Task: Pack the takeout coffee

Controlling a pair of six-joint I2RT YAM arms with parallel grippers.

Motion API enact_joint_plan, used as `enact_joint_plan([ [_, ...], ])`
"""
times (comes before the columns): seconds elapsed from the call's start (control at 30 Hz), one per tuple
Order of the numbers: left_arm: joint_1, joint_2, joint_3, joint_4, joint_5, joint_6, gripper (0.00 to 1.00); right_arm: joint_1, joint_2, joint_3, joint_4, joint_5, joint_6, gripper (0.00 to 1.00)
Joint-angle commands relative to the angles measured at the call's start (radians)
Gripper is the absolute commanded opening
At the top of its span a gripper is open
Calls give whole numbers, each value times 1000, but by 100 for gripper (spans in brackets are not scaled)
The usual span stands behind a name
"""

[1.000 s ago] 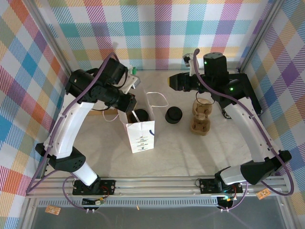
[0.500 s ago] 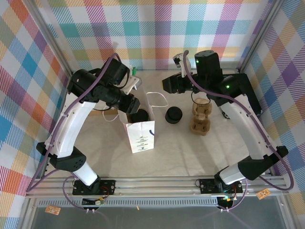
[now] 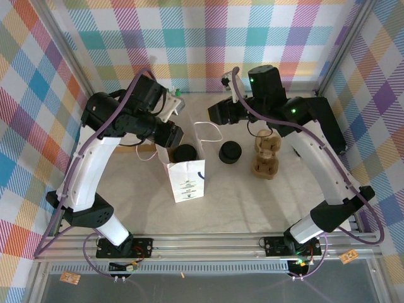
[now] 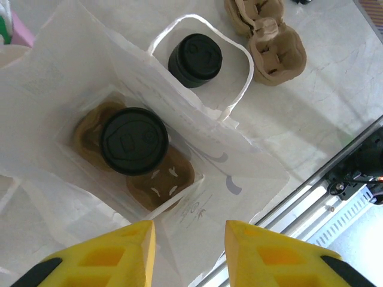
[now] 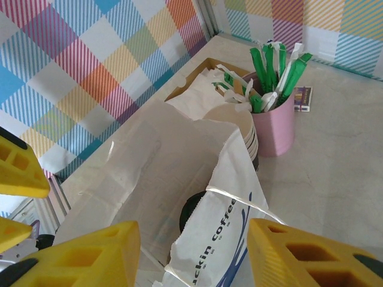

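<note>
The takeout coffee's black lid (image 4: 133, 140) shows from above inside the open white paper bag (image 4: 239, 173), where the cup stands in a brown pulp carrier (image 4: 163, 182). In the top view the lid (image 3: 185, 153) sits in the mouth of the bag (image 3: 188, 180). My left gripper (image 4: 188, 254) hovers open above the bag's left edge, holding nothing; in the top view the left gripper (image 3: 174, 134) is just left of the bag's mouth. My right gripper (image 5: 194, 257) is open and faces the bag (image 5: 149, 161) from the right side, with a sliver of the lid (image 5: 190, 209) visible.
A squat stack of black lids (image 3: 230, 152) stands right of the bag, with spare pulp carriers (image 3: 266, 155) beyond it. Behind the bag are a pink cup of green sticks (image 5: 274, 119), stacked paper cups (image 5: 242, 122) and a cardboard box of napkins (image 5: 197, 78).
The right arm has swung left, bringing its gripper toward the bag's right side. The left gripper has stayed by the bag's mouth.
</note>
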Motion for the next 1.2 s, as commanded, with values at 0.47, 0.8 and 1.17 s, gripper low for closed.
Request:
enact_joint_plan([
  [0.47,-6,-64,184,-31,-386,-76,43,82,139,254,-172,-40,-71,50],
  [0.8,122,-252,-49,279,-708,-171,50,168,186,314,-253,-47,-76,50],
  [1.17,372,-159,-69,215,-506,-250,49,216,208,354,-357,-42,-76,49],
])
